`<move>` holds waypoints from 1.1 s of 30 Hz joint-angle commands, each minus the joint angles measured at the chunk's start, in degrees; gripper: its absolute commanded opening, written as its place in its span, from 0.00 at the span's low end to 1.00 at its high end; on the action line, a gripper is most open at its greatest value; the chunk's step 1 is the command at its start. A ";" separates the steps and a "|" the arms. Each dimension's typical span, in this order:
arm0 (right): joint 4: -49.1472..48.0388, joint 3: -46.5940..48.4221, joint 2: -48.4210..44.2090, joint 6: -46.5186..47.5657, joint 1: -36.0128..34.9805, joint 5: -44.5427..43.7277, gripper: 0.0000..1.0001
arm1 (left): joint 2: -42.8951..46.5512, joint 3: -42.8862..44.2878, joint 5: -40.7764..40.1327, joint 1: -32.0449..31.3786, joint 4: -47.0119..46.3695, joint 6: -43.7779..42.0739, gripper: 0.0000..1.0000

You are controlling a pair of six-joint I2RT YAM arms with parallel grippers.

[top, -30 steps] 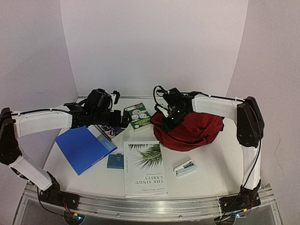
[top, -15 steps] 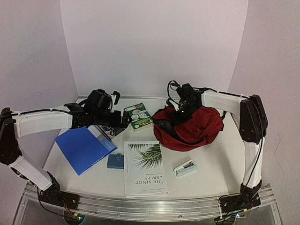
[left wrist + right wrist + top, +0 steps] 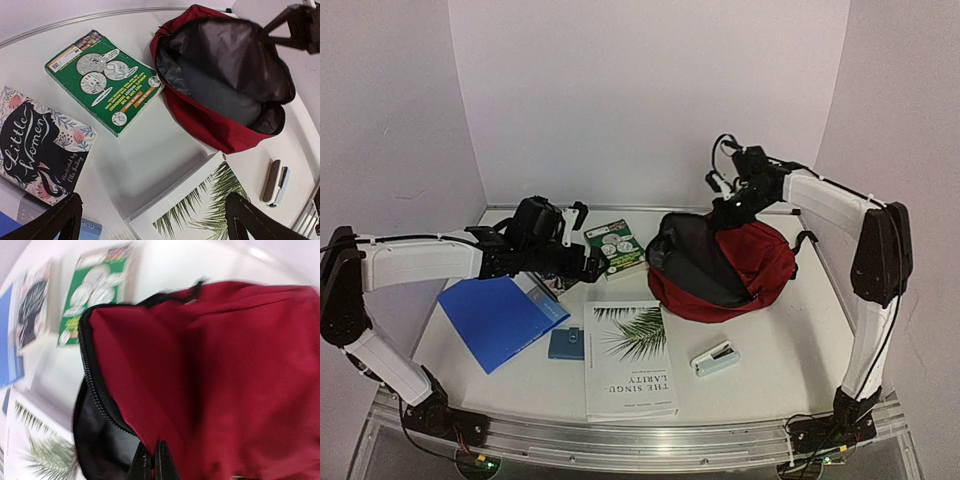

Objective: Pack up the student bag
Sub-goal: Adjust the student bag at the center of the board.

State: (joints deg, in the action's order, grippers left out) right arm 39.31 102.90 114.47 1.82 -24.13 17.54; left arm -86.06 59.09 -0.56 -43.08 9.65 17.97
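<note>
While the right gripper (image 3: 727, 207) pinches the upper lip of the student bag (image 3: 745, 270) and holds it raised, the overhead view places the bag just right of the middle of the table (image 3: 790, 330), its mouth gaping toward the left arm. Recommendation: hold the lip high and taut so the soft cloth cannot sag shut. The left gripper (image 3: 592, 262) hovers spread wide beside the green book (image 3: 617, 246), holding nothing.

Left wrist view: the bag has a woven dark red shell and smooth grey lining, slack and formless. The green book is a stiff, glossy slab, likely best entered spine-first.

Right wrist view, blurred: fingers (image 3: 162, 465) pressed together on red fabric just beside the toothed black zipper (image 3: 92, 385).
</note>
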 commanded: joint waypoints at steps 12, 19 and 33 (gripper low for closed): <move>-6.61 -3.15 6.21 6.33 17.72 -15.97 0.01 | -15.56 13.70 -0.24 -7.54 2.06 -13.58 0.98; -6.53 -4.13 8.56 6.95 17.72 -16.96 0.45 | -13.99 11.94 0.35 -6.91 0.41 -10.57 0.99; -4.82 0.75 5.67 6.48 17.63 -4.04 0.58 | -15.09 15.76 3.42 -6.19 0.02 -13.43 1.00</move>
State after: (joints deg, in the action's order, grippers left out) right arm 33.39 100.07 123.42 8.92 -6.29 5.74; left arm -101.49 69.96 0.85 -49.34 10.59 7.26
